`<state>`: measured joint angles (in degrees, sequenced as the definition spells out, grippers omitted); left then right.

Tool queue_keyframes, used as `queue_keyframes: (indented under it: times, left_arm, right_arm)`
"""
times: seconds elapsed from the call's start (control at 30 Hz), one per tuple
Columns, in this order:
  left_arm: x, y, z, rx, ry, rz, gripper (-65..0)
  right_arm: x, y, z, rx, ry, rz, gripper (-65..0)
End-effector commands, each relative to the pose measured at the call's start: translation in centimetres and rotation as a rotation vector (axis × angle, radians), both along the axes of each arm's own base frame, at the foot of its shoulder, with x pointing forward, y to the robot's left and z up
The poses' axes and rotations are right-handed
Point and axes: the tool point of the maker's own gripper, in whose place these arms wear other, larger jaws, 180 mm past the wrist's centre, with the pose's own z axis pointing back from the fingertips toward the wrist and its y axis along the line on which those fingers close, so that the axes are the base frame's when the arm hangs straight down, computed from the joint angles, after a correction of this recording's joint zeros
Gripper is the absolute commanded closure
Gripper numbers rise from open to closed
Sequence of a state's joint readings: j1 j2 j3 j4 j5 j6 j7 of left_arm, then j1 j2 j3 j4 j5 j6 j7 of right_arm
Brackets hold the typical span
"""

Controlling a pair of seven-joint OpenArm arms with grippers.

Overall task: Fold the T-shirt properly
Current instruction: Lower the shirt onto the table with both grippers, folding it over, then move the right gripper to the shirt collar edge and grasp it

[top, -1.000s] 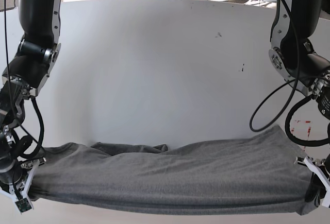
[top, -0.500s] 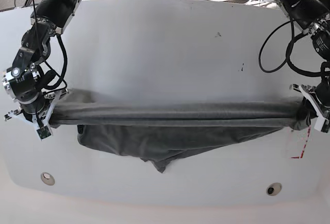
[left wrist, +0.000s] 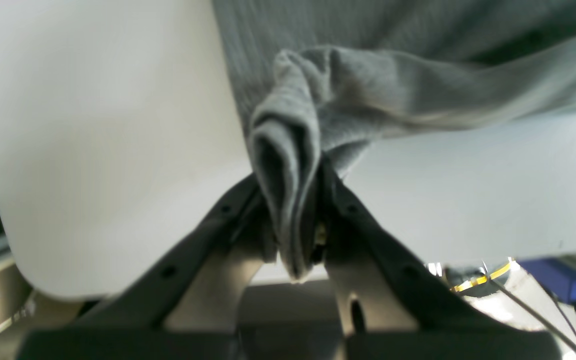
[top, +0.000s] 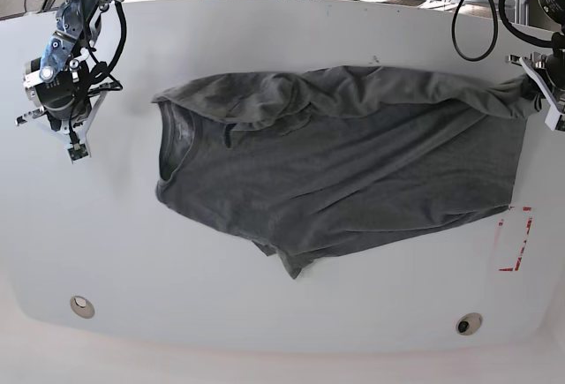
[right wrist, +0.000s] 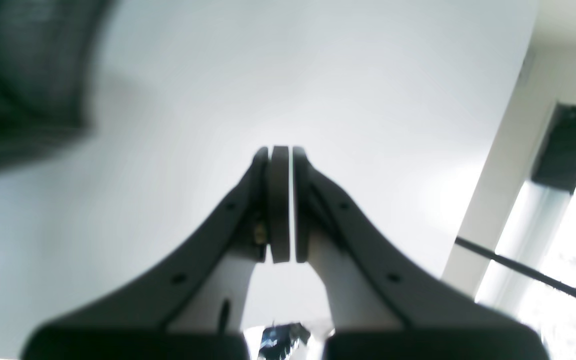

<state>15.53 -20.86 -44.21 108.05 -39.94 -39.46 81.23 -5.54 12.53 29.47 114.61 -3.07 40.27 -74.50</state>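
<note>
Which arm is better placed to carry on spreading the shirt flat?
Probably left: its end effector grips a bunched corner of the T-shirt. The right end effector is shut, empty, away from the fabric.

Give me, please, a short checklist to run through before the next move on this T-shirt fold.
1. Left gripper shut on a bunched corner of the T-shirt: ok.
2. Right gripper shut and empty, off the shirt: not ok if both ends should be held.
3. Shirt lying flat: not ok; its far edge is rumpled and one sleeve pokes out at the near side.
4. Shirt fully on the table: not ok; the left gripper holds a corner up.
5. Which part of the shirt the left gripper holds: a corner at the hem end.
</note>
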Motion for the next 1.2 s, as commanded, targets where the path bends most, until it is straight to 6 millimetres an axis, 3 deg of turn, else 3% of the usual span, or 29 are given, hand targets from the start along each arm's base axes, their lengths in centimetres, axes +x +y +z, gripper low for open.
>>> queue_keyframes:
  times: [0.0, 0.27, 0.53, 0.7, 0.8, 1.0, 1.1, 1.17]
  left_arm:
    - [-0.1, -0.2, 0.5, -0.001, -0.018, -0.026, 0.0]
    - [-1.8, -0.3, -0.7, 0.0, 0.042, -0.03, 0.0]
    - [-1.6, 0.1, -0.3, 0.017, 0.039, -0.036, 0.0]
    - [-1.5, 0.4, 0.0, 0.028, 0.038, -0.04, 0.0]
    - [-1.5, 0.4, 0.0, 0.028, 0.038, -0.04, 0.0]
    - [-1.4, 0.7, 0.2, 0.04, 0.038, -0.044, 0.0]
    - [-1.4, 0.7, 0.2, 0.04, 0.038, -0.044, 0.0]
    - [-1.3, 0.7, 0.3, 0.04, 0.037, -0.044, 0.0]
  right_arm:
    - [0.6, 1.3, 0.1, 0.037, -0.058, 0.041, 0.0]
    - [-1.3, 2.5, -1.8, 0.08, -0.017, 0.046, 0.0]
    - [-1.3, 4.7, -2.7, 0.147, -0.022, 0.038, 0.0]
    - [-0.5, 7.3, -3.1, 0.227, -0.054, 0.024, -3.6]
    - [-0.3, 8.8, -3.4, 0.27, -0.053, 0.009, -14.7]
    - [-0.3, 12.1, -4.1, 0.377, -0.052, -0.007, -47.2]
    - [0.1, 13.8, -3.8, 0.473, -0.084, 0.018, -58.0]
    - [-0.1, 14.9, -3.9, 0.538, -0.093, 0.032, -61.0]
